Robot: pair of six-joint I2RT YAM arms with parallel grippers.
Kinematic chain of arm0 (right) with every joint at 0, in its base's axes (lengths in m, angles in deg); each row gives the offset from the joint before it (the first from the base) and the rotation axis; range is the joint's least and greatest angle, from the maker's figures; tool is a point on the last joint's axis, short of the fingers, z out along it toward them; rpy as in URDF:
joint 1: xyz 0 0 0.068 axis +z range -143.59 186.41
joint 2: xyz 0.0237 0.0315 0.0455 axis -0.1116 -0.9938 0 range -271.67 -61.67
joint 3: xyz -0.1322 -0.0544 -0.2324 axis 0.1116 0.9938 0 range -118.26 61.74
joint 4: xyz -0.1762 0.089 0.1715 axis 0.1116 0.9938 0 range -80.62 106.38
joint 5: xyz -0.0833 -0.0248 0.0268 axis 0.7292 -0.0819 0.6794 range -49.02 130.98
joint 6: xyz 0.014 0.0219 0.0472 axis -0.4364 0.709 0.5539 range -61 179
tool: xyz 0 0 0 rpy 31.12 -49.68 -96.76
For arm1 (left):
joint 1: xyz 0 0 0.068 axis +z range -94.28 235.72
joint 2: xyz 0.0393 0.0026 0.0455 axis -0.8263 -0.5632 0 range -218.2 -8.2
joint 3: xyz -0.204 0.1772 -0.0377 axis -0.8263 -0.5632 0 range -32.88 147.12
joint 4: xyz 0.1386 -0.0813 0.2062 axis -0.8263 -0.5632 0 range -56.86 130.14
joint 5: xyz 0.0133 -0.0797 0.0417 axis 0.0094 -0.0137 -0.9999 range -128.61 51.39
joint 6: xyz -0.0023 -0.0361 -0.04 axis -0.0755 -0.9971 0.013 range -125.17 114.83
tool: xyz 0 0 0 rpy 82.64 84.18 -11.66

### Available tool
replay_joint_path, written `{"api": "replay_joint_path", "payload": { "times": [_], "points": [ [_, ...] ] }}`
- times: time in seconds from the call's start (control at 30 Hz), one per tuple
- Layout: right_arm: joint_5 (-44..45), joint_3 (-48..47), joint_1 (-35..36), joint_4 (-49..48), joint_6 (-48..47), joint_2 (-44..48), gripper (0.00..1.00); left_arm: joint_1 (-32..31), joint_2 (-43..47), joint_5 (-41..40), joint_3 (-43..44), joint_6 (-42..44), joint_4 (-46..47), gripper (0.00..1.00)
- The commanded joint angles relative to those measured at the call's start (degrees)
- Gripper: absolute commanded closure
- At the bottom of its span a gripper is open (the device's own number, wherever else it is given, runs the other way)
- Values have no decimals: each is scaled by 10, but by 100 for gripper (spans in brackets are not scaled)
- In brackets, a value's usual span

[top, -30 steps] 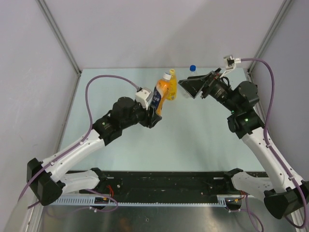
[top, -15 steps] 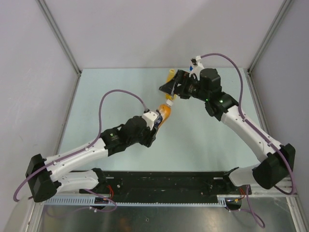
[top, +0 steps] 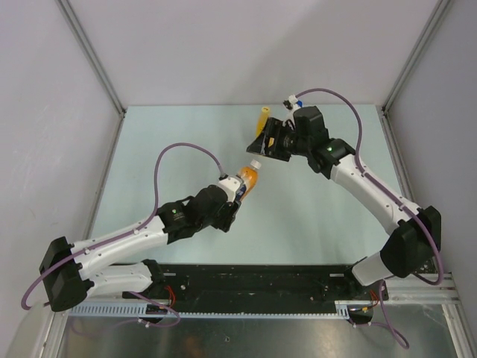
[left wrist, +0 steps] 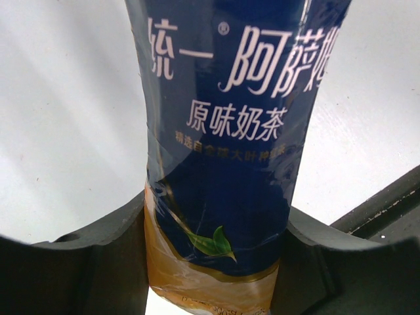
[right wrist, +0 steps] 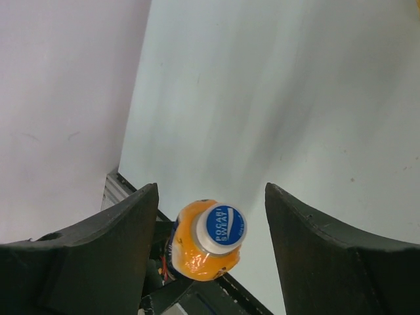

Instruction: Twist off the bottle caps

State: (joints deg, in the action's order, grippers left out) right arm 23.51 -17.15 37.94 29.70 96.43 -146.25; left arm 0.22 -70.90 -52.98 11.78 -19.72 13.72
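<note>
**Right Jaws Straddling the Cap of the One Lifted Bottle**

The left gripper [left wrist: 216, 262] is clamping one orange plastic drink bottle with a dark blue label [left wrist: 230, 131] by its body, with a finger pressing on each side of the label. It is holding the bottle tilted above the pale green tabletop [top: 171, 142], neck pointing up toward the right arm. One small round screw cap [right wrist: 222, 228], white-rimmed with a blue printed top, is sitting on that neck.

The right gripper [right wrist: 211, 197] is hanging over the cap with its jaws standing apart. One finger is flanking each side and a gap is showing on both sides, so it is gripping nothing.

A second bottle, the yellow plastic bottle [top: 262, 119], is standing at the far side of the table, just behind the right gripper. One small blue cap [top: 298, 98] is peeking over the right wrist, and whatever is under it is hidden. Two bottles are showing plainly.
</note>
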Motion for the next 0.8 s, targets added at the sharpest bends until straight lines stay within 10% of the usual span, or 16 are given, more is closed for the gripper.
{"api": "replay_joint_path", "payload": {
  "times": [0.0, 0.4, 0.77],
  "points": [
    [-28, -26, 0, 23, -6, -17, 30, -4, 7, -20, 6, -8, 8, 56],
    [-73, -23, -4, 25, 5, -45, 44, -4, 2, -27, 9, -2, 9, 56],
    [-79, -11, 8, -18, 26, -32, 94, -4, -13, -28, 21, 2, 10, 56]
  ]
}}
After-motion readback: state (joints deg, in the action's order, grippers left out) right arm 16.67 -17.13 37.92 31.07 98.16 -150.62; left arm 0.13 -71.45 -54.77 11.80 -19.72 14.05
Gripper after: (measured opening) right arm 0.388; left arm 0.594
